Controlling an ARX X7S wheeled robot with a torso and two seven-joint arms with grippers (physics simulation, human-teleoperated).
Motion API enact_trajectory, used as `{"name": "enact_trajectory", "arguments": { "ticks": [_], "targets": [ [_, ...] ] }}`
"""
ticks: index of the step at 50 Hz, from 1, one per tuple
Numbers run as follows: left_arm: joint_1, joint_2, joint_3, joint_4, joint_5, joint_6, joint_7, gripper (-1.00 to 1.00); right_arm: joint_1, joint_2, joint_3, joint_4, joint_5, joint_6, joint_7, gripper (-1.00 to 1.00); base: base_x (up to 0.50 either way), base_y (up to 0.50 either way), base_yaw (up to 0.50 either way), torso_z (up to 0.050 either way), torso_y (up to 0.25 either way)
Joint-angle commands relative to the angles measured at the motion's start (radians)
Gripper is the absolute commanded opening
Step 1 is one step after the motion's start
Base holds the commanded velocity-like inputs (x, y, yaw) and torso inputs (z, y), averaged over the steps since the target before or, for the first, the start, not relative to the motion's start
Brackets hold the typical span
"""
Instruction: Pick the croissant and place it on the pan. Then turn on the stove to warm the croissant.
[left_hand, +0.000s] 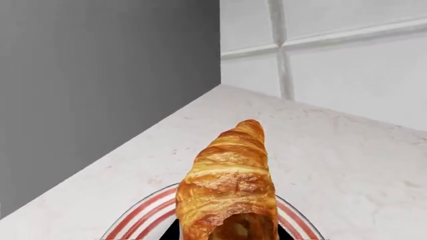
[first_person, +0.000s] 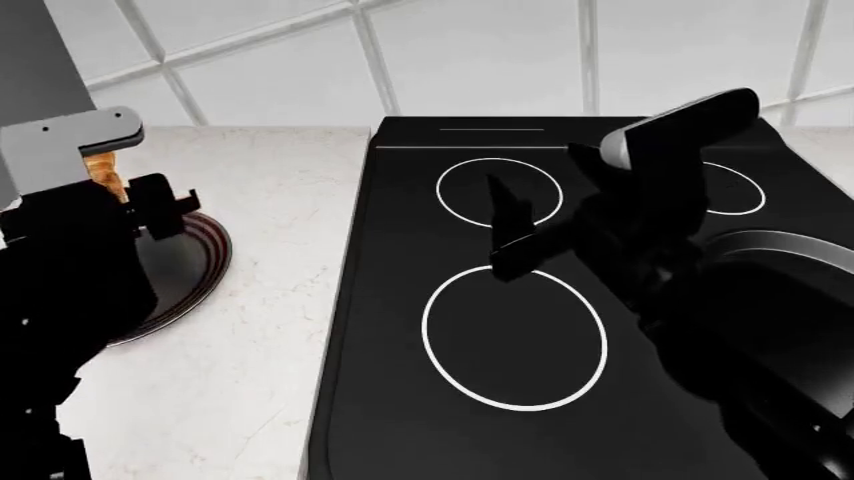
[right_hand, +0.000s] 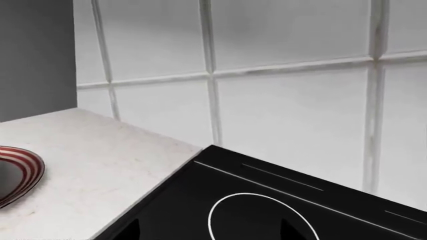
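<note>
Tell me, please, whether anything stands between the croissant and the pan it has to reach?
The right arm does: it reaches over the stove between the croissant, above the striped plate on the counter, and the pan, whose rim shows at the stove's right side.

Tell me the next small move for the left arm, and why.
Probably carry the croissant across toward the stove. The left wrist view shows it filling the frame above the striped plate, apparently already in the left hand. The pan sits at the stove's right side, mostly hidden behind the right arm.
</note>
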Motion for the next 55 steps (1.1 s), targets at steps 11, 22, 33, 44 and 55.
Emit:
{"name": "enact_trajectory", "arguments": {
  "ticks": [11,22,33,44,55],
  "targets": [
    [0.046,-0.137,0.104,0.339,-0.102,0.025,0.2,-1.0,-0.039,0.026,0.081,-0.174,0.108,0.075,0.071,1.0,0.0,0.0,0.0,0.0,0.0],
    [0.045,-0.165,0.045,0.433,-0.291,-0.067,0.247,-1.0,-0.018,0.035,0.118,-0.249,0.175,0.14,0.128,1.0,0.0,0.0,0.0,0.0,0.0],
    [-0.002,-0.207,0.012,0.502,-0.443,-0.139,0.261,-1.0,0.061,0.039,0.208,-0.329,0.341,0.288,0.245,1.0,0.0,0.0,0.0,0.0,0.0],
    [0.033,-0.236,0.018,0.529,-0.456,-0.108,0.333,-1.0,0.08,0.022,0.245,-0.32,0.424,0.308,0.313,1.0,0.0,0.0,0.0,0.0,0.0],
    [0.021,-0.235,0.051,0.523,-0.445,-0.093,0.371,-1.0,0.129,0.033,0.256,-0.305,0.521,0.361,0.399,1.0,0.0,0.0,0.0,0.0,0.0]
  ]
}}
